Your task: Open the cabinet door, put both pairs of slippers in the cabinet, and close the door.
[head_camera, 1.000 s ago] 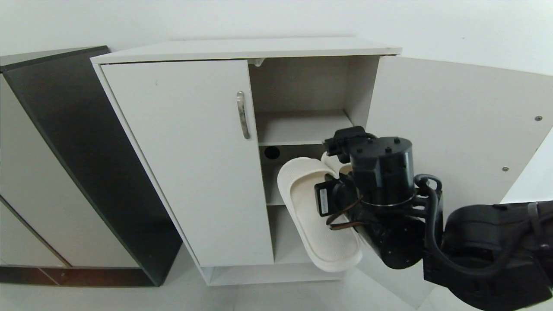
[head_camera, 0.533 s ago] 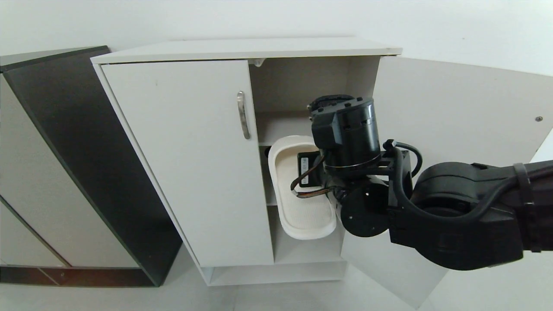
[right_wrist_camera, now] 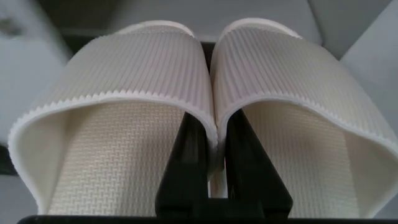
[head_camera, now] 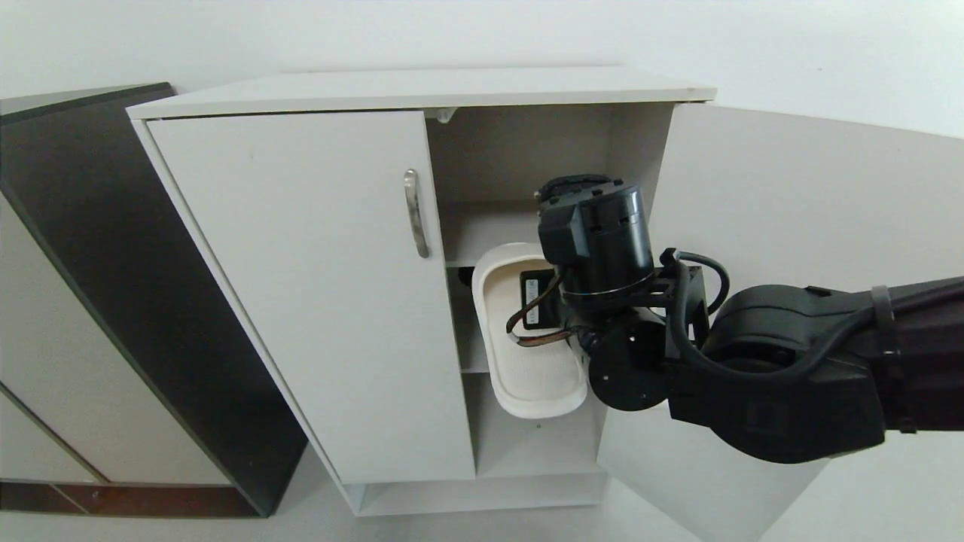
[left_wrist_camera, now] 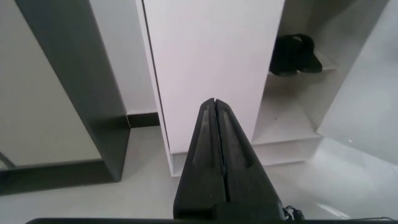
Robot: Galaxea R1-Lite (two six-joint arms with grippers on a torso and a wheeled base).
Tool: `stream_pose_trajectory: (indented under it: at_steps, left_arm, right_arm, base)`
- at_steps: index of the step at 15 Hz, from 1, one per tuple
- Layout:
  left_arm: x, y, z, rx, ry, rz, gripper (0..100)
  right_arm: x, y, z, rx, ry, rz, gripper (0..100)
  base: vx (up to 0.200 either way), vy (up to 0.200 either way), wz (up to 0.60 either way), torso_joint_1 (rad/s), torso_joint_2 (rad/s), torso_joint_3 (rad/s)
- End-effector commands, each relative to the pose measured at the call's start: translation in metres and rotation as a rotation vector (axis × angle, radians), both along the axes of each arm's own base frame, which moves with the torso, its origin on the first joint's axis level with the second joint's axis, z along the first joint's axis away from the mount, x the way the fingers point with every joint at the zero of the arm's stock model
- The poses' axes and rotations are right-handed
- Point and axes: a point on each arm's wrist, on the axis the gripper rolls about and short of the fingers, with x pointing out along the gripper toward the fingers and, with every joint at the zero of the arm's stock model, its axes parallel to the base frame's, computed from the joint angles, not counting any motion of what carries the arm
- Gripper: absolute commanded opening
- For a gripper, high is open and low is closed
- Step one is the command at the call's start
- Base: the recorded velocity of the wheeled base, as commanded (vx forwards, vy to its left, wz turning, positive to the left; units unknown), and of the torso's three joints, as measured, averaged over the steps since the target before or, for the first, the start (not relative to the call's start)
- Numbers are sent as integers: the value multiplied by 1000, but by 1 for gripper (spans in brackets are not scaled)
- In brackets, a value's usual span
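R gripper (right_wrist_camera: 214,127) is pinching the touching inner strap edges of both white slippers (right_wrist_camera: 143,74) | slippers are showing ribbed straps and textured footbeds, hanging upright in front of the cabinet's (head_camera: 422,86) open right half | L gripper (left_wrist_camera: 214,106) is staying closed and empty, facing the cabinet | black slippers (left_wrist_camera: 297,55) are sitting on a lower cabinet shelf

white slippers (right_wrist_camera: 143,81): ribbed, rubbery | cabinet (head_camera: 301,301): matt laminate | handle (head_camera: 413,214): shiny metal
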Motion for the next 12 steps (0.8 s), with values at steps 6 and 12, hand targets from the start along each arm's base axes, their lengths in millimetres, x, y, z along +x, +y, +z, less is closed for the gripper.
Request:
stream_pose_trajectory:
  at_steps: [6,12]
  left_arm:
    - [0,0,0,0,0,1,0]
    - [0,0,0,0,0,1,0]
  right_arm:
    - [2,1,-3,-7,4,1,0]
    - [4,5,-13,-26,18,-1,0]
  base:
    - [200,0,0,2,2,4]
    - [133,0,0,2,2,2]
